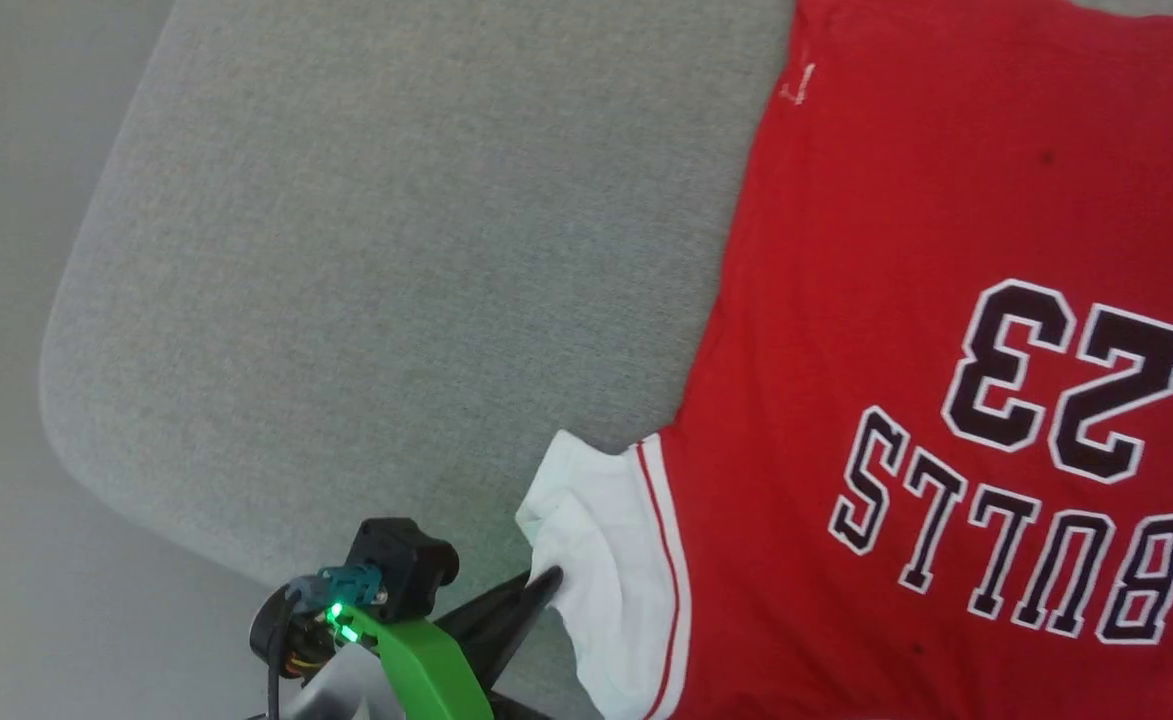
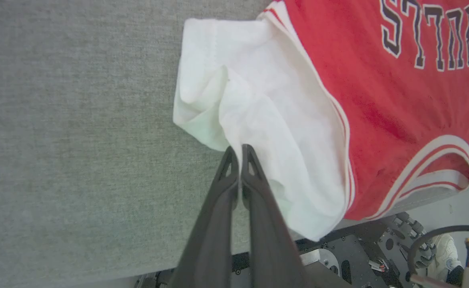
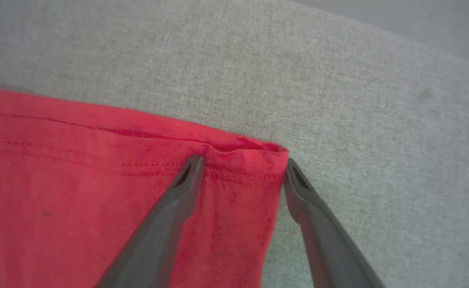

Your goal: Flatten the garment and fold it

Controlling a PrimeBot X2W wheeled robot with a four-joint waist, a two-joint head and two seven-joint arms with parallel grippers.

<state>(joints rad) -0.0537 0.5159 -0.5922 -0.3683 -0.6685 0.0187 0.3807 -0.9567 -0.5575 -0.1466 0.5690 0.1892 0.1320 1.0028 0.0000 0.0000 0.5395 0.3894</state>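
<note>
Obs: left gripper [image 2: 238, 151] was pinched shut on garment [image 1: 946, 200] sleeve [image 2: 258, 100] edge, thin bite; right gripper [image 3: 244, 165] stood wide apart astride hem corner [image 3: 274, 154]. Risk: sleeve could slip free and rebunch under pull.

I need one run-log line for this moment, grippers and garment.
step: flatten | left gripper: jaws shut on white sleeve | right gripper: jaws open over red hem corner | garment: lettering up, on grey cushion
</note>
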